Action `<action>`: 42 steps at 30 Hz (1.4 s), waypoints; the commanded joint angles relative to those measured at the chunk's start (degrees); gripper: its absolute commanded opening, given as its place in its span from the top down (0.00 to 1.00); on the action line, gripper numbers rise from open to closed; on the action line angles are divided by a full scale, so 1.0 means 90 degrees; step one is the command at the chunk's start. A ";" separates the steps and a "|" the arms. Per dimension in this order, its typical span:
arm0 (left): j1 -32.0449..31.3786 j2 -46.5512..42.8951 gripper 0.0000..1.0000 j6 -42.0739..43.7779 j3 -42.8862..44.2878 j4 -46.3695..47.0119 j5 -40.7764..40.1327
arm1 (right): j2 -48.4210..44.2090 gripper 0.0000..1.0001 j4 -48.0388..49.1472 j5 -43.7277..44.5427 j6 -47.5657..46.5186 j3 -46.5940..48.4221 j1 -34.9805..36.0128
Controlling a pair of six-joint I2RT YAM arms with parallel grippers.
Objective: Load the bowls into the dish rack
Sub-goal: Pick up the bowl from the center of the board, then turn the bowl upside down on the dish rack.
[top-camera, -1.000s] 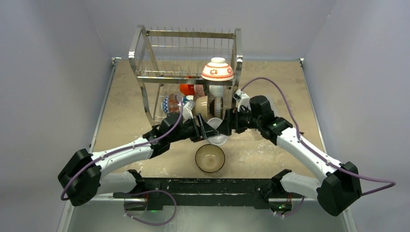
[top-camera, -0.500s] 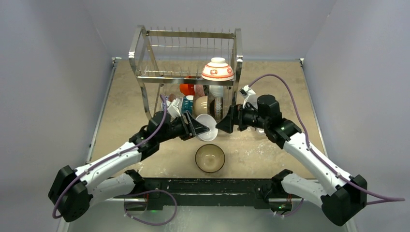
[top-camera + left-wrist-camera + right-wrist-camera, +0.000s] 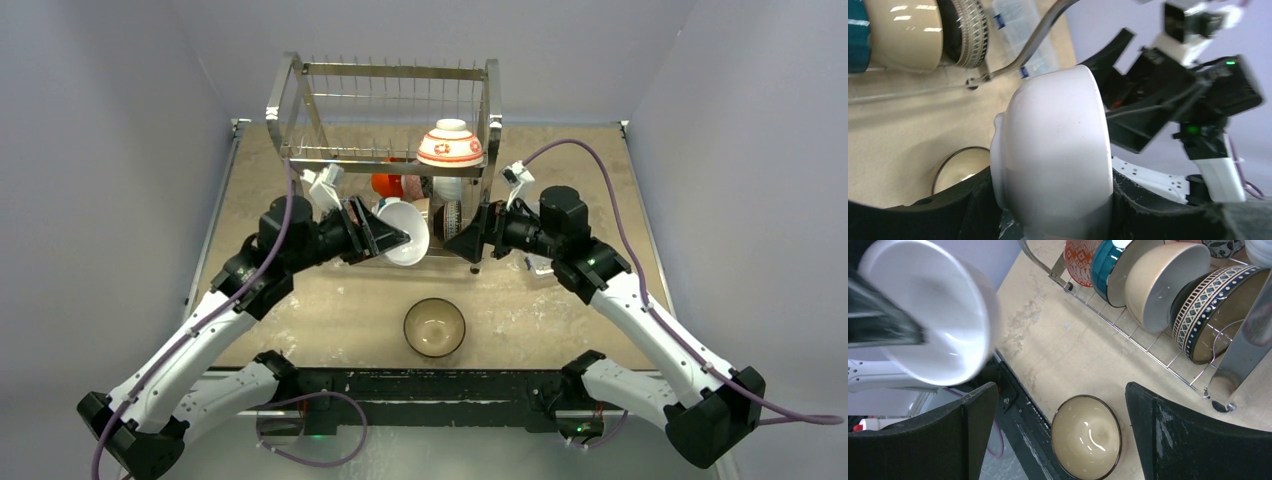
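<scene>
White bowl (image 3: 408, 233) is gripped by L gripper (image 3: 385, 232), jaws clamped partway on its wall near the rim. The exact finger contact is hidden in the L wrist view. The bowl is held off the table, just in front of the dish rack (image 3: 340, 163), at the lower tier, left of centre.

R gripper (image 3: 468, 243) is spread wide w/ nothing in it and is parked by the rack's R front leg, just beside the bowl but not touching.

Key relation: the rack lies straight beyond the held bowl, away from the arm bases, so the L arm is judged the one to finish. The bowl is turned on its side: mouth toward the R gripper, foot toward the L arm, axis approx. along the rack front. That matches the bowls seen on edge in the lower tier. A free slot can't be made out from here.

A tan bowl (image 3: 434, 327) sits upright on the table, near both arms, not yet loaded. A red-and-white bowl (image 3: 450, 145) rests upside down on the top tier.
</scene>
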 commanded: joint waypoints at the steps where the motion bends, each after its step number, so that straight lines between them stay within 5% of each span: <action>1: 0.0108 0.0169 1.00 0.0365 0.1047 -0.0403 0.0387 | 0.0076 0.01 0.0197 -0.0051 0.0059 0.0242 0.0012; 25: 0.2402 0.1110 1.00 -0.0975 0.2386 0.1686 0.3641 | -0.0019 0.01 0.0053 0.0064 0.0002 0.0159 0.0017; 33: 0.2910 0.1613 1.00 -0.1419 0.2735 0.2738 0.3704 | 0.0056 0.01 0.0039 0.0052 -0.0057 0.0188 0.0017; 42: 0.3134 0.2871 1.00 -0.0564 0.4323 0.2000 0.3461 | 0.0135 0.01 0.0005 0.0100 -0.0134 0.0227 0.0010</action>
